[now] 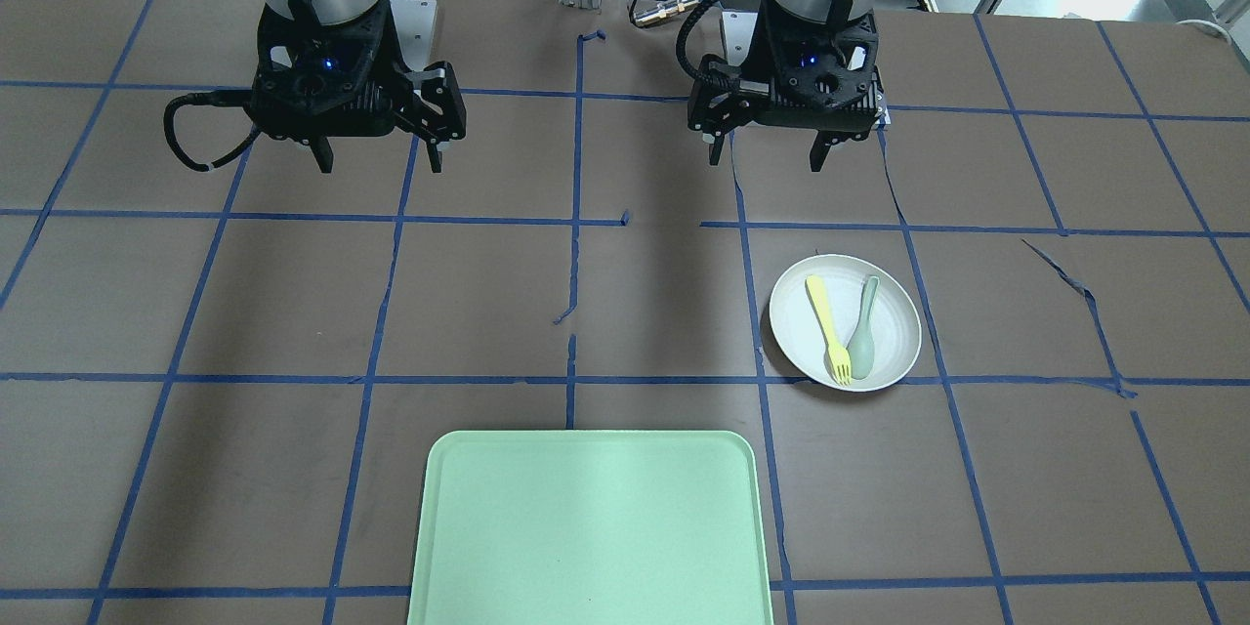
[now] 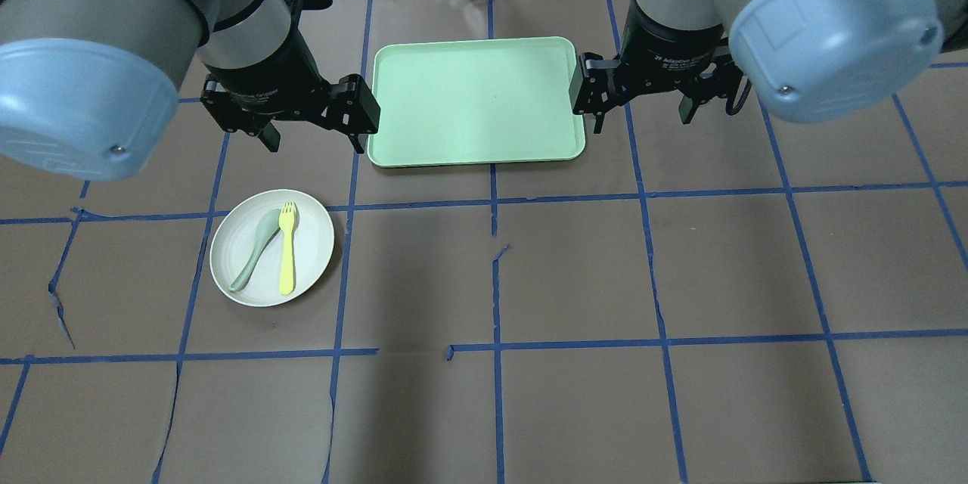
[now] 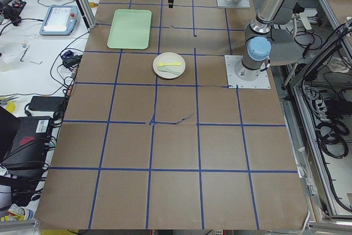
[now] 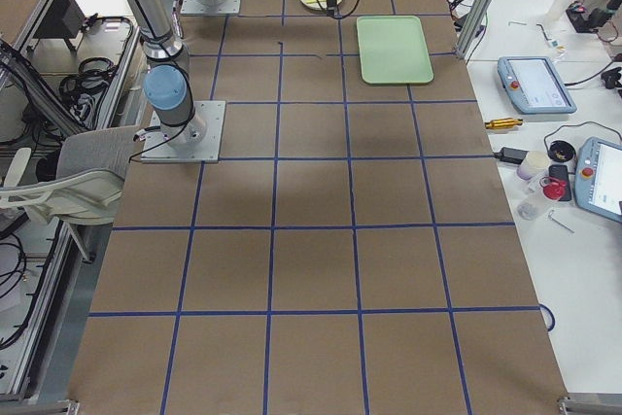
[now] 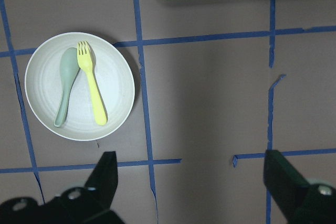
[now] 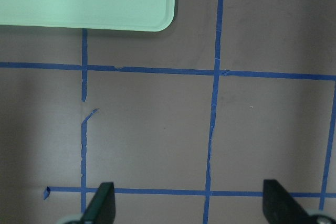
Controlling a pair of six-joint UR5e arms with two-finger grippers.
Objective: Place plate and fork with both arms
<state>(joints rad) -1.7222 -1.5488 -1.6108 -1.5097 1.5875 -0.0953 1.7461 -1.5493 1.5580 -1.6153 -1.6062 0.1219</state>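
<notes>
The off-white plate [image 1: 894, 332] lies on the table on my left side, and shows in the overhead view [image 2: 314, 242] and the left wrist view [image 5: 118, 85]. The yellow fork [image 1: 827, 324] [image 2: 286, 253] lies in it beside a grey-green spoon [image 1: 864, 332], tines toward the tray. My left gripper [image 2: 314, 142] hangs open and empty above the table, between the plate and the robot's base in the front-facing view [image 1: 769, 156]. My right gripper [image 2: 643, 119] is open and empty over bare table [image 1: 379, 158].
A mint-green tray [image 2: 476, 98] lies at the far middle of the table with nothing on it [image 1: 586, 527]. Blue tape lines grid the brown table cover. Screens and cables sit on side benches beyond the table's far edge.
</notes>
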